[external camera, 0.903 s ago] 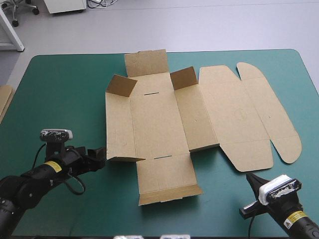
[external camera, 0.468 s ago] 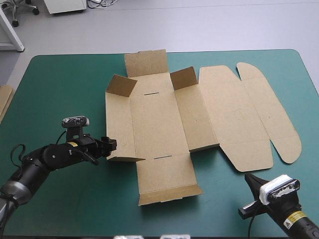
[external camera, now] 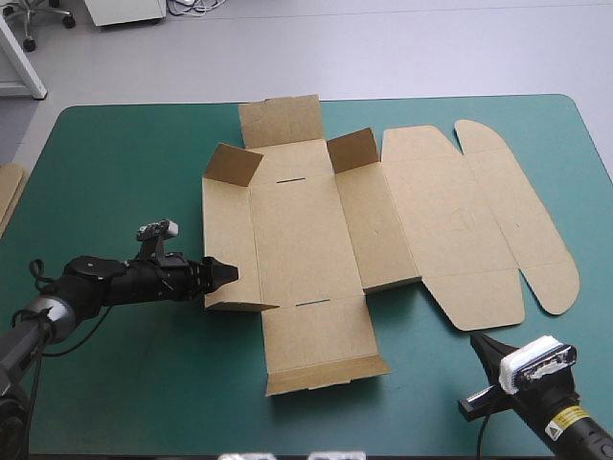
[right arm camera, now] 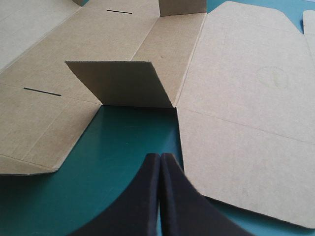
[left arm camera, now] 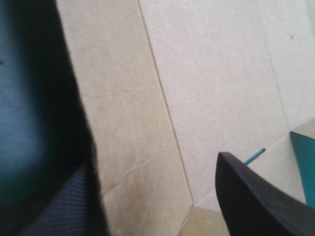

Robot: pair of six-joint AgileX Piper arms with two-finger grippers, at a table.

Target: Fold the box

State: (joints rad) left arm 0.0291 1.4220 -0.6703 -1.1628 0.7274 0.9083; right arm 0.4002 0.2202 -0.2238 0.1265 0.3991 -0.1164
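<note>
We see the box [external camera: 316, 230], a cut sheet of brown board, lying opened out on the table [external camera: 115, 163] with its teal-green cover. It spreads from the middle of the table toward the right edge, where the wide lid panel with its rounded ears lies flat. Two small flaps on the side toward the far edge stand tilted up. The long flaps toward the far and near edges lie nearly flat.

The left gripper [external camera: 226, 273] comes in low from the table's left edge and sits over the near corner of the box's left side panel. In its wrist view the two broad black fingers [left arm camera: 256, 201] are spread well apart, with brown board and a crease line filling the space between them. They may be touching the board, but we cannot tell from these views.

The right gripper [external camera: 479, 341] is near the table's near right corner, just off the lid's near edge and clear of the board. Its fingers [right arm camera: 147, 196] are pressed together into one point above bare cover. Ahead of it a side flap [right arm camera: 123, 83] stands upright.

A strip of further board [external camera: 8, 196] shows at the table's left edge.
</note>
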